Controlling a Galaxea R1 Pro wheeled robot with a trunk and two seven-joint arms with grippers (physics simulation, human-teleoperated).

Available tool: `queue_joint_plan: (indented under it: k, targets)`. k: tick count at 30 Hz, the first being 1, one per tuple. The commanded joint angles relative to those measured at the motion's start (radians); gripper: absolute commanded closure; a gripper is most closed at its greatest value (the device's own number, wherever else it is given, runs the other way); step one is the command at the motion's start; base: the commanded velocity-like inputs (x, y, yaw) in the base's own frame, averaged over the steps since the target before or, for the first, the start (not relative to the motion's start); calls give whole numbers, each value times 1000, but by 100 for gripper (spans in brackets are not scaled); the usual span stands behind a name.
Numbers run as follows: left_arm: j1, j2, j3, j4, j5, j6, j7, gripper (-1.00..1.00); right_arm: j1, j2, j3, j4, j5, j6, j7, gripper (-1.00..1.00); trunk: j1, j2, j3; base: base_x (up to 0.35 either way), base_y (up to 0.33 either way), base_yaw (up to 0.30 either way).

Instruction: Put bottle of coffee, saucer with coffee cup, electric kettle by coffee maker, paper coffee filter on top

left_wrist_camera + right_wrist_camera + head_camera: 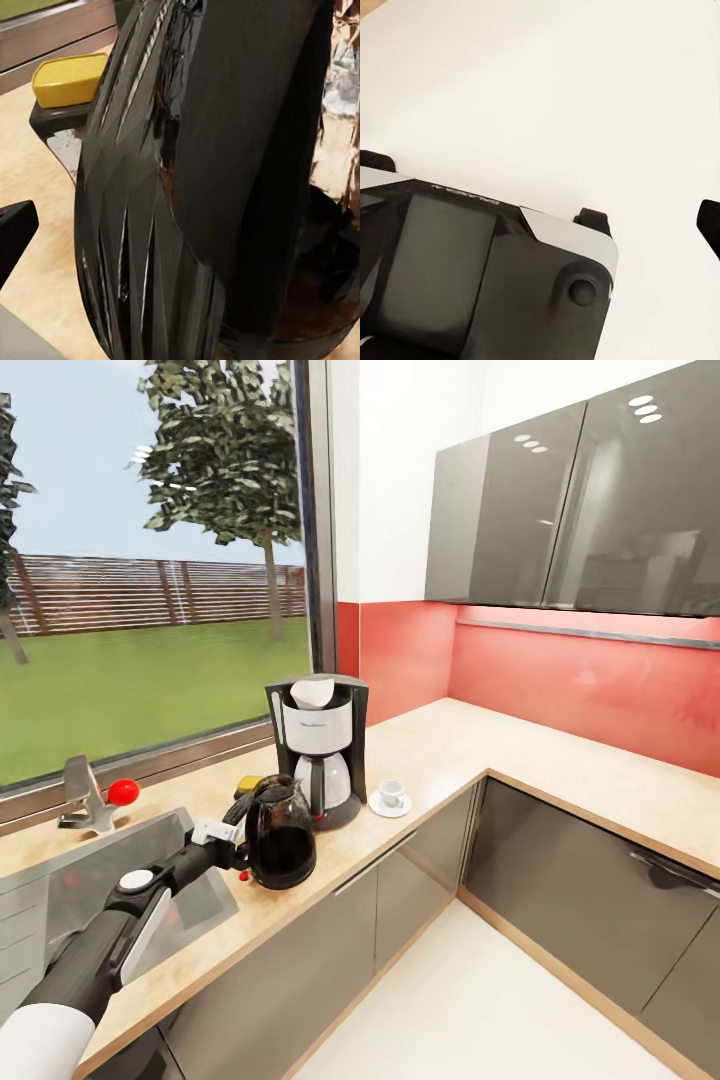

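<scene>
Left arm reaches over the sink (60,900); left claw (232,847) is at the handle side of the black electric kettle (279,834), grip hidden, can't tell if clamped. Kettle stands upright on the counter (450,745), just left of the coffee maker (319,748), white paper filter (313,694) in its top. Right of it, cup (392,792) sits on saucer (390,805). Right claw (652,217) over pale floor, spread can't be told.

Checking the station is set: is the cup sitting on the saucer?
Touching. In the head view the cup stands upright in the middle of the saucer, right of the coffee maker, with no gap visible beneath it.
</scene>
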Motion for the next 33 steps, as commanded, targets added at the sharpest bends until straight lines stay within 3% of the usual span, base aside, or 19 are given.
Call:
queue_joint_plan:
  k: [1,9,21,33]
  targets:
    - [-1,1,-1,-1,5,8,-1,-100,0,0,6,-2,-1,6,2,-100,1,-2,-2,0,0,0]
    - [-1,1,0,-1,6,7,-1,-100,0,0,6,-2,-1,6,2,-100,1,-2,-2,-192,36,0]
    - [-1,1,2,-1,4,7,-1,-100,0,0,6,-2,-1,6,2,-100,1,-2,-2,-44,9,0]
    - [-1,3,3,0,3,7,-2,-100,0,0,6,-2,-1,6,3,-100,1,-2,-2,-269,127,0]
